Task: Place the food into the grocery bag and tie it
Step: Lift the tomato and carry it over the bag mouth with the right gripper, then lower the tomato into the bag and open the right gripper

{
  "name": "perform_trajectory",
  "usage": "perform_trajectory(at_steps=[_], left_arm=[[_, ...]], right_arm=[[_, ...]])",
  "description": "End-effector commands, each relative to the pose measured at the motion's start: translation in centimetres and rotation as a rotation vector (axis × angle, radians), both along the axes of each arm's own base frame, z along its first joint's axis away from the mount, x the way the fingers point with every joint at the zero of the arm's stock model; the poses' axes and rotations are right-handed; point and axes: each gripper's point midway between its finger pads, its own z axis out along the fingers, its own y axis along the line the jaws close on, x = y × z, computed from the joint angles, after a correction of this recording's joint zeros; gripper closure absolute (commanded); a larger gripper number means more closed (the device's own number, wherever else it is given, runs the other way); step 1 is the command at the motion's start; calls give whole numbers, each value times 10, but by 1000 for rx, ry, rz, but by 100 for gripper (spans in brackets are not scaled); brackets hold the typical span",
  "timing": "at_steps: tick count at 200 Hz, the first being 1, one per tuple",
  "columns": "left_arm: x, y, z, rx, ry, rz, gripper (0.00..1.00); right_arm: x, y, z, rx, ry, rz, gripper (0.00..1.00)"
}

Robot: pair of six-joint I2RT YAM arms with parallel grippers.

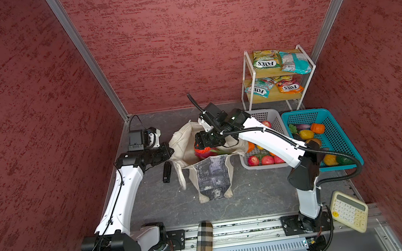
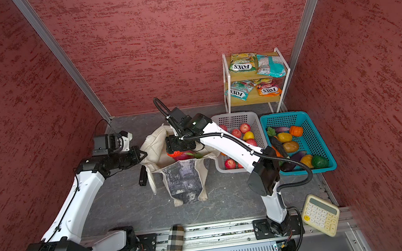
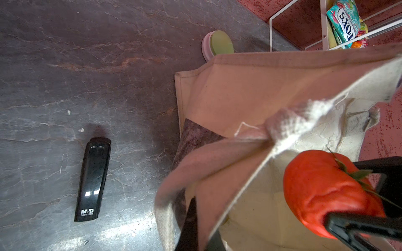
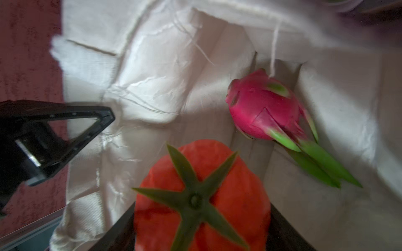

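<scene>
Right gripper clamped on red tomato, hanging at open mouth of grocery bag. Dragon fruit lies inside bag, below it. Left gripper pinched tight on bag rim, just beside right one.

A robot test cell dressed like a shop: red panel walls, aluminium rail, shelf with snack packets.

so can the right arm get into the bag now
Probably yes. The left end effector pinches the grocery bag at its rim, holding the mouth open, and the right end effector, gripping the tomato, hangs over that opening with nothing between.
</scene>
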Motion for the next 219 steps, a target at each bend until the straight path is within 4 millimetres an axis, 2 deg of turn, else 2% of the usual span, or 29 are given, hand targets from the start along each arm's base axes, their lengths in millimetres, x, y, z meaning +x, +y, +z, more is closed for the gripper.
perform_trajectory(at_steps=[1, 36, 74, 131, 139, 143, 149, 164, 181, 202, 219], left_arm=[[1, -1, 6, 7, -43, -9, 100], [0, -2, 6, 6, -44, -12, 100], [1, -3, 4, 7, -39, -15, 100], [1, -2, 3, 11, -36, -13, 100], [1, -2, 3, 11, -34, -13, 100], [1, -2, 2, 11, -33, -14, 100], [1, -2, 2, 11, -32, -13, 100], [1, -3, 2, 11, -32, -15, 100], [1, -2, 2, 13, -33, -14, 100], [0, -2, 2, 16, -32, -11, 100], [1, -2, 2, 16, -31, -12, 100]], right_arm=[[8, -5, -11, -61, -23, 5, 40], [11, -5, -47, -134, 28, 11, 39], [14, -5, -67, -177, 38, 11, 32], [24, -7, -47, -168, -101, 2, 13], [25, -7, -44, -161, -120, 0, 9], [25, -7, -42, -157, -129, -1, 2], [25, -8, -39, -155, -143, -4, 1], [26, -9, -25, -142, -184, -6, 1], [28, -10, 3, -114, -259, -15, 1], [32, -22, 63, -55, -396, -69, 1], [33, -41, 125, 12, -531, -140, 1]])
